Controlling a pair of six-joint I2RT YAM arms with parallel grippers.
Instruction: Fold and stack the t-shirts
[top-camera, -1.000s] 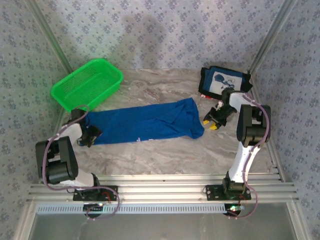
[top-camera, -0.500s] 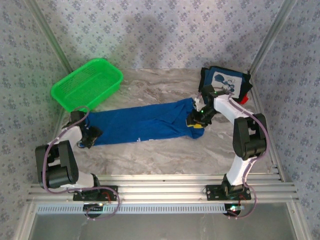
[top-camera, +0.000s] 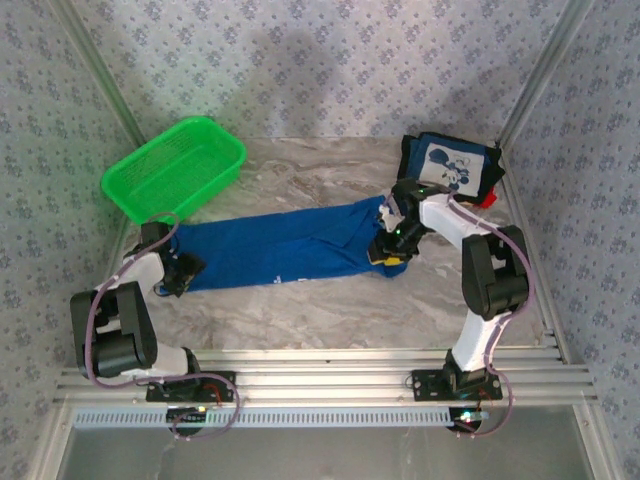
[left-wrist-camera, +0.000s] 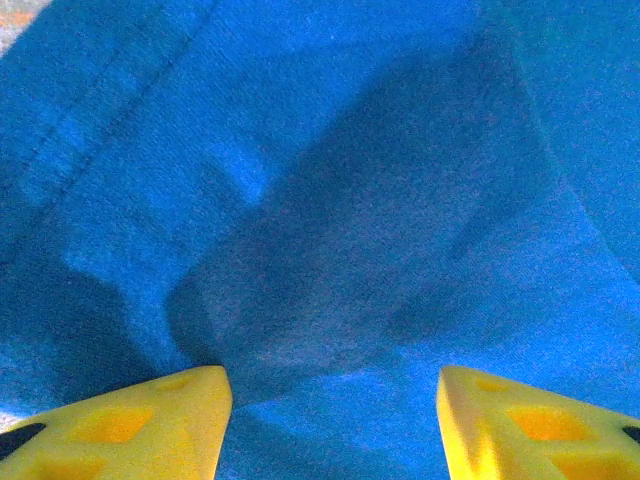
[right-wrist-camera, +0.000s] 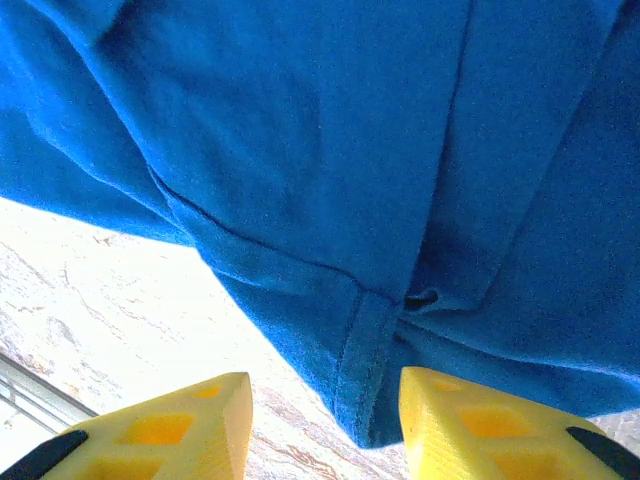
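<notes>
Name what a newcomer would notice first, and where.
A royal blue cloth t-shirt, folded into a long strip, spans the table's middle, with the left end effector at its left end, the right end effector at its right. A green plastic mesh basket sits far left; a dark navy t-shirt with a white cartoon panel lies far right.

Overhead view, wrist cameras close over blue t-shirt (top-camera: 290, 250)

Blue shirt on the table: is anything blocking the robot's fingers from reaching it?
Nothing visible does. The left fingers hover open right over the blue shirt's left end, and the right fingers stand open at its right hem. The green basket and the folded navy shirt lie further back, out of the way.
</notes>
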